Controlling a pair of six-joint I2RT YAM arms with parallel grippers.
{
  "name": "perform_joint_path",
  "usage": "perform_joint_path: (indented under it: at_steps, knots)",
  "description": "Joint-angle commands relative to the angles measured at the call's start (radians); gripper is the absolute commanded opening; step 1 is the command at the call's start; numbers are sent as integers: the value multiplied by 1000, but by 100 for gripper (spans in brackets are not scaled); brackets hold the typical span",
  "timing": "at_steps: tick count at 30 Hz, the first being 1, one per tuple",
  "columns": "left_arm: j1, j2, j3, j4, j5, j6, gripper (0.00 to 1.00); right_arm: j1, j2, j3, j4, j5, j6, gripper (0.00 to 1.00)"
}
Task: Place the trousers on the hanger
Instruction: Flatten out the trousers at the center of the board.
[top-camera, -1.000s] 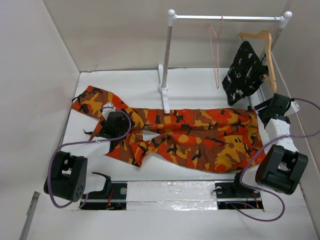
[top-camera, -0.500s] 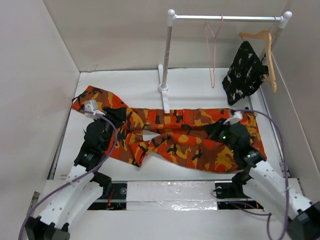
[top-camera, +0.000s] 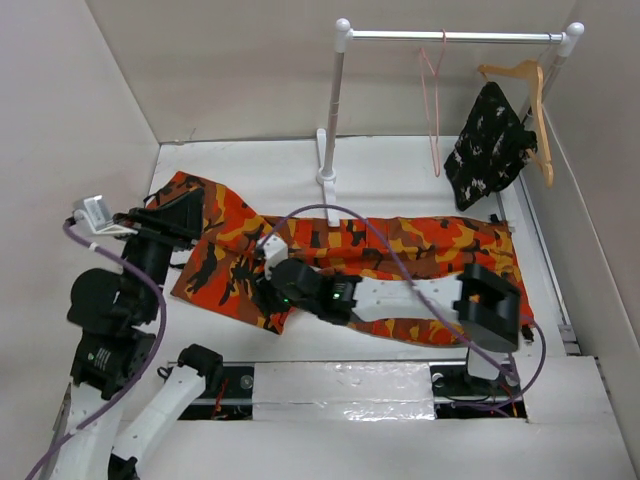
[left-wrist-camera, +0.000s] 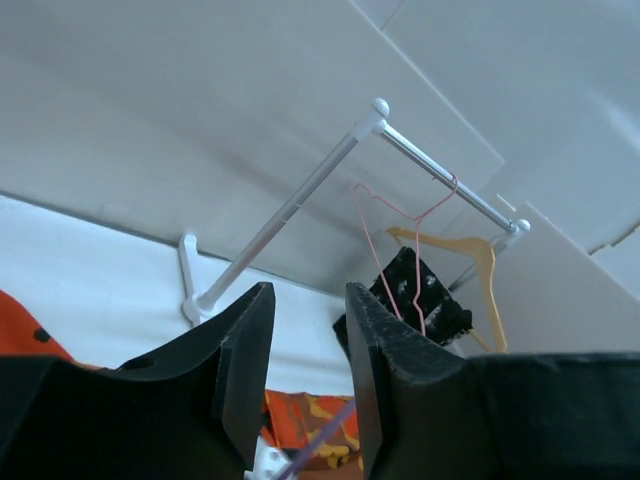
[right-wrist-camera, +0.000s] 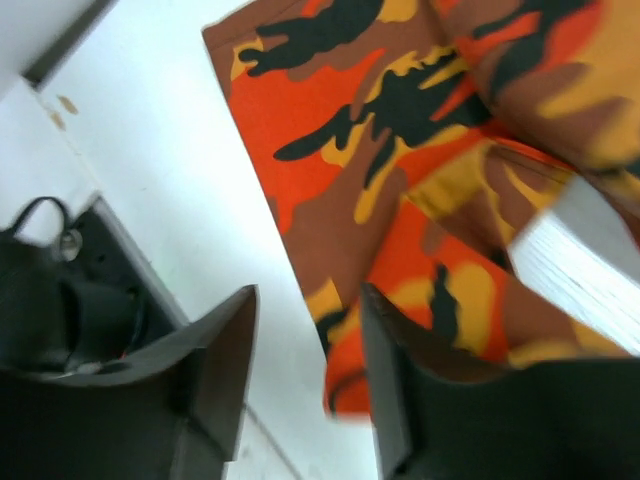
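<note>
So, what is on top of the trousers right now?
The right arm reaches across the trousers, its end effector above the near leg. The fabric beneath the arm is covered.

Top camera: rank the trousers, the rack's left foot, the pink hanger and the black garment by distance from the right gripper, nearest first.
From the right gripper:
1. trousers, directly beneath it.
2. rack's left foot, behind it, slightly right.
3. pink hanger, on the rail, back right.
4. black garment, farther right along the rail.
</note>
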Motion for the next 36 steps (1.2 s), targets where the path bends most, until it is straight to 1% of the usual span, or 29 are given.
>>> perform_joint_path:
  at_steps: [1,2,3,4,5,6,7,8,9,11,12,16,19,20,22,23,24,25,26,28,29,30,31,32,33,34,35,36]
  knots:
    - [-1,-39,30,-110,-16,80,33,17,173,154,-23,-9,-105,55]
    - [-1,-62,20,-107,-35,83,41,17,212,232,-23,-8,-117,56]
    - [-1,-68,0,-108,-46,86,44,26,252,277,-34,-13,-137,57]
    - [-1,-73,-2,-117,-53,87,46,26,293,326,-96,-13,-140,57]
    - [-1,-71,-3,-137,-65,96,47,26,374,417,-122,-14,-143,57]
    - [-1,-71,-8,-143,-69,101,48,26,411,456,-150,-13,-143,58]
    - [-1,-73,-16,-145,-72,106,48,26,444,487,-188,-14,-143,65]
    - [-1,-78,-22,-145,-81,113,48,26,491,512,-199,-20,-143,66]
    - [-1,-78,-28,-143,-85,119,49,26,505,532,-204,-25,-146,67]
    - [-1,-75,-28,-148,-107,132,49,49,528,536,-192,-14,-154,72]
    - [-1,-73,-30,-149,-113,138,49,49,550,542,-196,-4,-160,73]
    - [-1,-73,-60,-117,-107,139,50,68,593,569,-221,13,-172,72]
    - [-1,-55,-62,-113,-110,145,50,77,628,587,-247,52,-194,69]
    - [-1,-47,-60,-120,-116,149,50,77,639,607,-257,93,-195,68]
    - [-1,-51,-82,-111,-118,146,50,86,665,615,-276,137,-182,48]
    - [-1,-59,-91,-96,-118,144,50,86,668,625,-285,180,-166,37]
    - [-1,-62,-103,-91,-118,142,50,86,668,628,-287,193,-157,17]
    - [-1,-62,-103,-90,-127,142,50,86,665,630,-282,204,-151,8]
    - [-1,-55,-100,-97,-133,147,50,86,642,631,-282,216,-149,2]
    - [-1,-47,-82,-117,-148,155,50,86,599,628,-278,205,-151,0]
    - [-1,-50,-80,-123,-162,158,50,86,525,613,-265,167,-157,0]
    - [-1,-55,-83,-120,-170,159,51,86,477,590,-239,140,-165,0]
    - [-1,-59,-91,-117,-173,158,51,86,425,531,-177,103,-192,0]
    - [-1,-64,-94,-110,-179,158,53,86,376,501,-146,16,-212,0]
    - [-1,-62,-91,-110,-182,159,54,67,290,486,-138,-31,-217,0]
    - [-1,-56,-85,-114,-184,161,54,47,257,477,-146,-89,-206,0]
    - [-1,-42,-80,-128,-184,161,55,-7,228,472,-147,-202,-191,0]
    - [-1,-39,-79,-133,-184,161,55,-36,202,460,-143,-245,-173,0]
